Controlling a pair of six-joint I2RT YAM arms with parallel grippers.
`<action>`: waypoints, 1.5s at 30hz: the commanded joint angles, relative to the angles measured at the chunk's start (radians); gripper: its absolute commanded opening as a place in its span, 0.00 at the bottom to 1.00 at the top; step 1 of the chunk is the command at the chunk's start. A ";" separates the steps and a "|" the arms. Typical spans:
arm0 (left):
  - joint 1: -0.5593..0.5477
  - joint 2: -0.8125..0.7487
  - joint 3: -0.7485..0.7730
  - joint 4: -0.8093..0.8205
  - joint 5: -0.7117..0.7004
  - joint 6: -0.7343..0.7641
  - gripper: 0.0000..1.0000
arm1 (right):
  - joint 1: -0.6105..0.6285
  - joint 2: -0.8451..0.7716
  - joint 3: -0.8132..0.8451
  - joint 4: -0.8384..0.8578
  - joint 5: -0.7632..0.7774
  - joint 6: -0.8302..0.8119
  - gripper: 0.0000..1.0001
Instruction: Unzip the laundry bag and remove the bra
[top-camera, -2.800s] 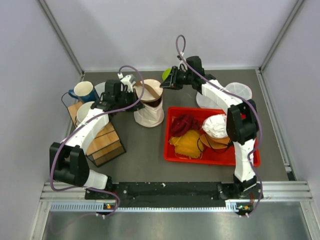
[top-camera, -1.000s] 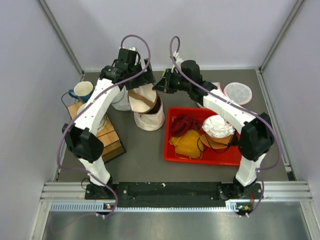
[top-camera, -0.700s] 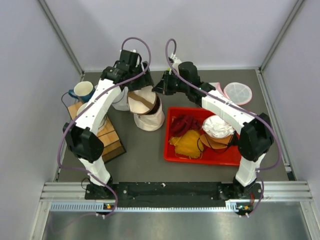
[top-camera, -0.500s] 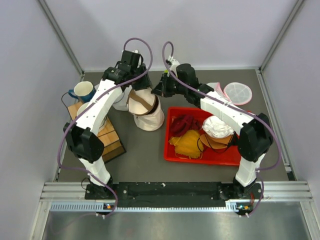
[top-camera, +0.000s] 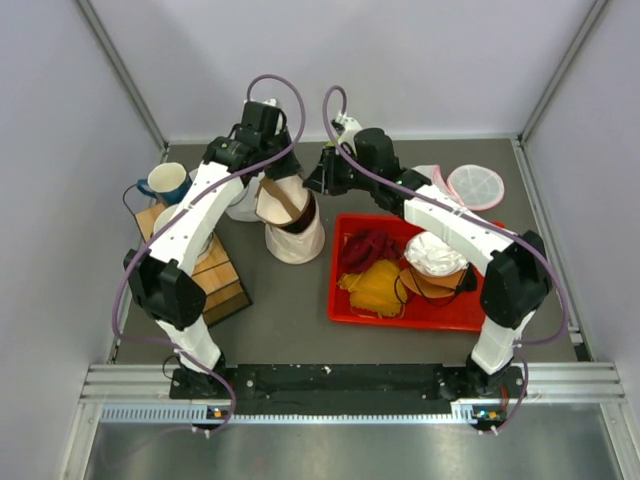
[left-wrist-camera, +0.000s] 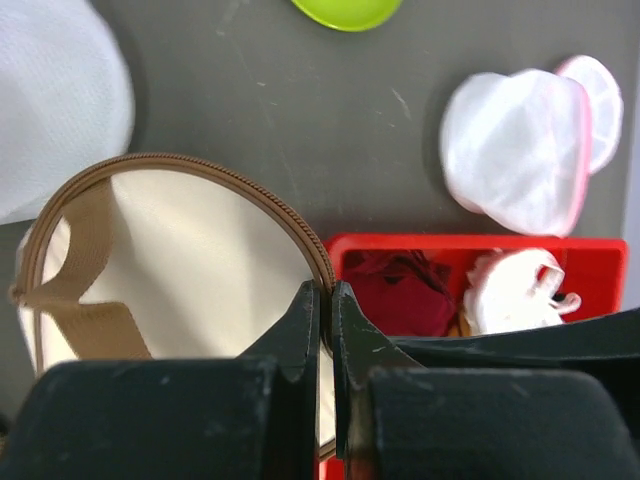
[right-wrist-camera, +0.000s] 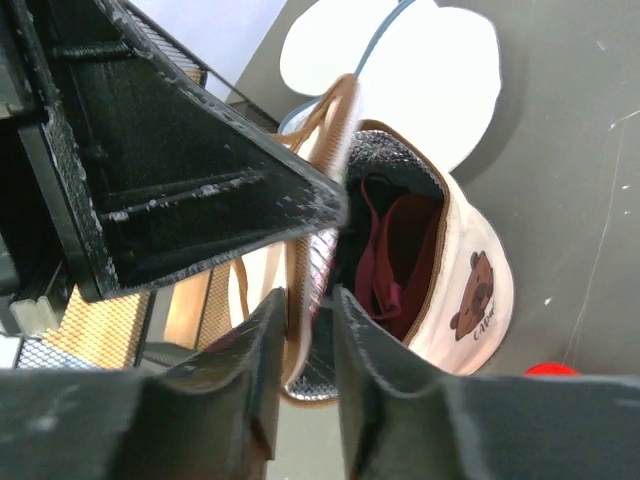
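The left gripper is pressed together on the brown zipper edging of the round lid of the laundry bag, pinching it at the rim. Just beside it, the right gripper has its fingers drawn nearly together near the same brown-trimmed rim, but only the left arm grips the flap.

The lid stands tilted up off the cylinder and the mouth gapes below the right fingers. I judge the unzipping done, or all but done, and the step in hand is opening the flap wide. Dark fabric and maroon bands show inside the mouth. Whether that is the bra I cannot tell.

Next, the right gripper would have to spread and dip into the mouth while the other holds the flap back. The two wrists crowd each other above the opening, leaving little room. The soft wall may also sag or tip if the hold slackens.

Beyond the left fingertips lies the red tray with a dark red garment and a white cupped garment, neither wanted. Farther ahead rest pink-edged mesh pouches and a green object. Well off to the left arm's side sit a blue mug and a wooden box.
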 joint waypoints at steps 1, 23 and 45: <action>0.033 -0.090 -0.034 0.031 -0.151 0.038 0.00 | -0.009 -0.106 0.011 0.001 0.040 -0.029 0.47; 0.165 -0.312 -0.257 0.210 0.361 0.176 0.00 | -0.026 -0.115 -0.015 -0.050 0.006 -0.006 0.34; 0.245 -0.338 -0.299 0.247 0.460 0.130 0.00 | 0.050 0.278 0.321 -0.253 -0.002 -0.121 0.45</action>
